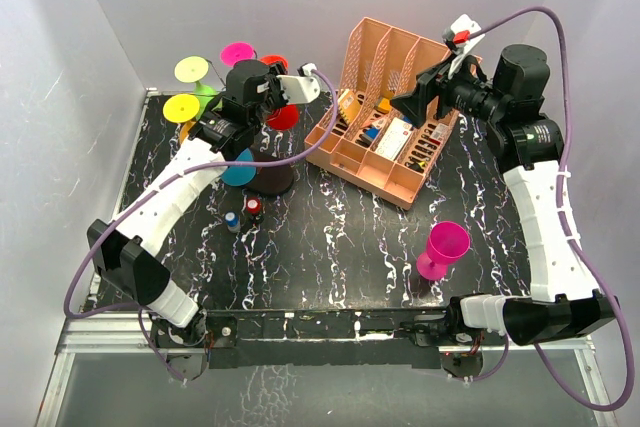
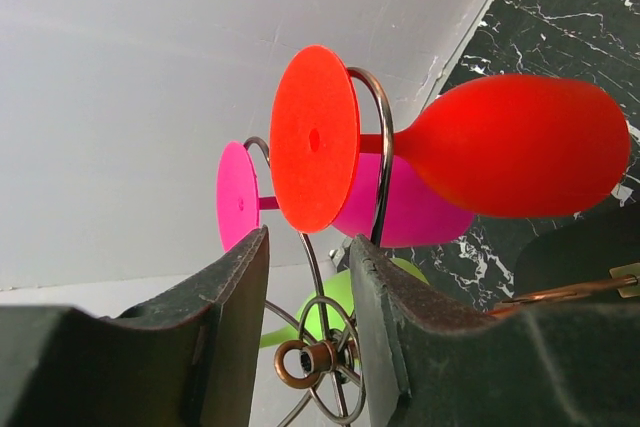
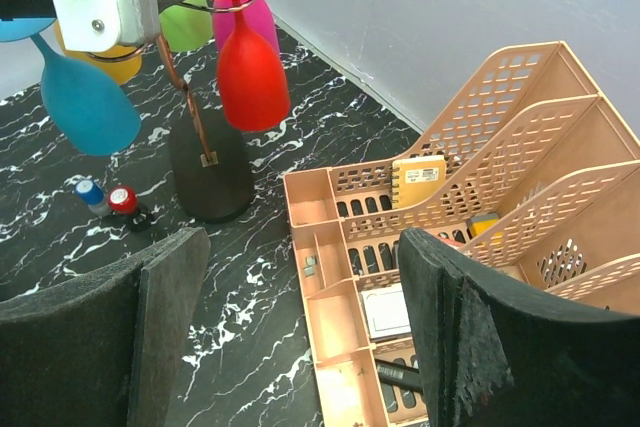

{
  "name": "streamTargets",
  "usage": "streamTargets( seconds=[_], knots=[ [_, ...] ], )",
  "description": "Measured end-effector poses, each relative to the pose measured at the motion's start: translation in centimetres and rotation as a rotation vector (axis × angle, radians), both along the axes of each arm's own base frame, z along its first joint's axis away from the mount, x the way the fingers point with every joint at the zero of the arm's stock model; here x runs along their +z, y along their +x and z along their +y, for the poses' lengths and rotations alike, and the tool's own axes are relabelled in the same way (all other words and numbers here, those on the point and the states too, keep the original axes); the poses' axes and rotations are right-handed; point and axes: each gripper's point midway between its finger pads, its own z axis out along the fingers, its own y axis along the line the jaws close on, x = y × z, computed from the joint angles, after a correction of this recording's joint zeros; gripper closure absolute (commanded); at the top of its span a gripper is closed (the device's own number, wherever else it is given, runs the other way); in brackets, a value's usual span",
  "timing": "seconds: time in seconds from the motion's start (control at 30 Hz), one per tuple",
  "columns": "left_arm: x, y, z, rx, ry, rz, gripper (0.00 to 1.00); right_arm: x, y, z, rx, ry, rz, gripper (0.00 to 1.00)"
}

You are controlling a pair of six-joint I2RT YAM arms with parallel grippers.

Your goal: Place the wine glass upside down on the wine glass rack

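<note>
The wine glass rack (image 1: pixel 275 179) is a dark wire tree on a black oval base at the back left. Several coloured glasses hang on it upside down. A red wine glass (image 2: pixel 510 147) hangs by its stem in a wire arm (image 2: pixel 383 147), foot disc towards my left gripper (image 2: pixel 310 287). That gripper is open and empty just short of the disc, at the rack's top (image 1: pixel 288 87). A magenta wine glass (image 1: pixel 443 250) stands upright on the table at the front right. My right gripper (image 1: pixel 420 97) is open and empty above the peach organiser.
A peach slotted file organiser (image 1: pixel 385 112) holding notebooks and small items stands at the back middle, also in the right wrist view (image 3: pixel 330 247). Small bottles (image 1: pixel 243 212) stand near the rack's base. Grey walls close the back and sides.
</note>
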Motion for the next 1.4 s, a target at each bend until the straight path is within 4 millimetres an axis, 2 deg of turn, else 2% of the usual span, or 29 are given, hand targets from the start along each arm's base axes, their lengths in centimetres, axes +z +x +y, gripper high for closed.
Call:
streamTargets(
  seconds=[0.43, 0.5, 0.87, 1.07, 1.17, 1.3, 1.4],
  knots=[
    [0.1, -0.7, 0.7, 0.011, -0.009, 0.028, 0.59, -0.1, 0.1, -0.2, -0.006, 0.001, 0.001, 0.17],
    [0.4, -1.0, 1.0, 0.013, -0.010, 0.027, 0.54, -0.1, 0.1, -0.2, -0.007, 0.001, 0.001, 0.17],
    [2.4, -2.6, 2.7, 0.033, -0.028, 0.022, 0.49, -0.1, 0.3, -0.5, -0.017, 0.001, 0.001, 0.16],
    [3.8, -4.1, 2.7, 0.016, -0.144, 0.067, 0.44, -0.6, 0.3, -1.8, -0.076, -0.062, -0.018, 0.14],
    [5.3, -5.7, 2.3, -0.032, -0.242, 0.087, 0.38, -1.2, 0.1, -3.1, -0.129, -0.134, -0.027, 0.14],
    [7.6, -8.0, 2.1, -0.092, -0.358, 0.093, 0.18, -2.0, -1.0, -4.8, -0.192, -0.224, -0.039, 0.13],
    [9.3, -9.1, 2.7, -0.085, -0.449, 0.074, 0.07, -3.9, -2.5, -6.0, -0.225, -0.292, -0.020, 0.13]
  ],
)
